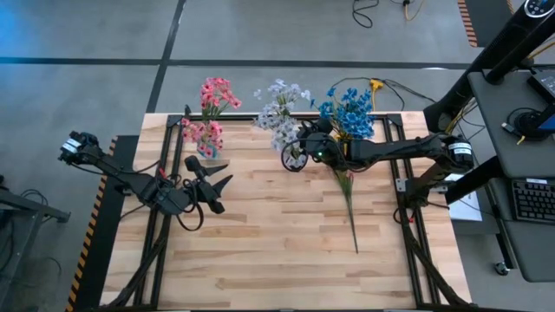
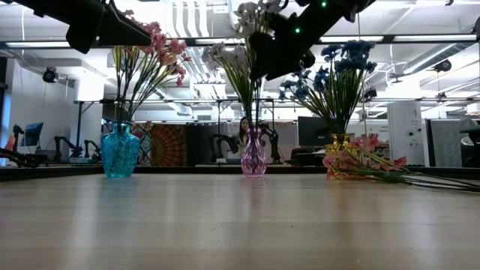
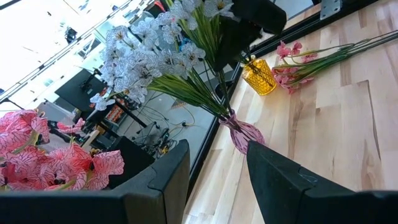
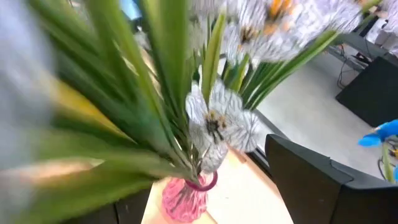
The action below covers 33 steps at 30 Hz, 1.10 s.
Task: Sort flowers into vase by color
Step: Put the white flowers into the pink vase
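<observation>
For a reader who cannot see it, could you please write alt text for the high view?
The right gripper reaches over the pink glass vase of lavender-white flowers, between pink flowers and blue flowers. The partly closed left gripper waits near the pink flowers, and one loose pink spray lies on the wooden table.

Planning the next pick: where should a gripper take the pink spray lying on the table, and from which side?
Grip the pink spray mid-stem, coming straight down from above. It lies flat with a thin bare stem running toward the table's near edge, blossoms crowded against the yellow vase.
</observation>
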Available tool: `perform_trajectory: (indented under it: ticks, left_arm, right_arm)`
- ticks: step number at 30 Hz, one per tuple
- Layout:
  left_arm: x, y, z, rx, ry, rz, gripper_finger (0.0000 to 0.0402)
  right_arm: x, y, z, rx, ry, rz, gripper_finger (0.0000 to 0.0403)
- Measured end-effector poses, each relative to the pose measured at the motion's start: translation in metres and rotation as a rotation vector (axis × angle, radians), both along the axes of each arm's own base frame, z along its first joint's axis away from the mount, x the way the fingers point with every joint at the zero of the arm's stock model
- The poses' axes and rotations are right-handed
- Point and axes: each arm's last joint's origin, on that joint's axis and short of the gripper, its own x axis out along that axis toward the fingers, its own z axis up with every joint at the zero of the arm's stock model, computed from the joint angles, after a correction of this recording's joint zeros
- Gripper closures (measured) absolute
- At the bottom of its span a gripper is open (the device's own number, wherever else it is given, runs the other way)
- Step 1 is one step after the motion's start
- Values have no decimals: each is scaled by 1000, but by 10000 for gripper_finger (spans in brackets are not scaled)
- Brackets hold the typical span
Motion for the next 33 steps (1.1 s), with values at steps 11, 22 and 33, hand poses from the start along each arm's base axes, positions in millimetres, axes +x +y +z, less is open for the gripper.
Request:
perform_trajectory:
  ticks: [11,22,33]
  left_arm:
    - [0,0,0,0,1,1,259]
    - [0,0,0,-1,-1,1,259]
    - [0,0,0,0,-1,2,259]
  right_arm:
    - [-8,10,11,-10,0,32,149]
    - [-8,10,11,-8,-2,39,215]
    - [-5,9,5,9,4,29,215]
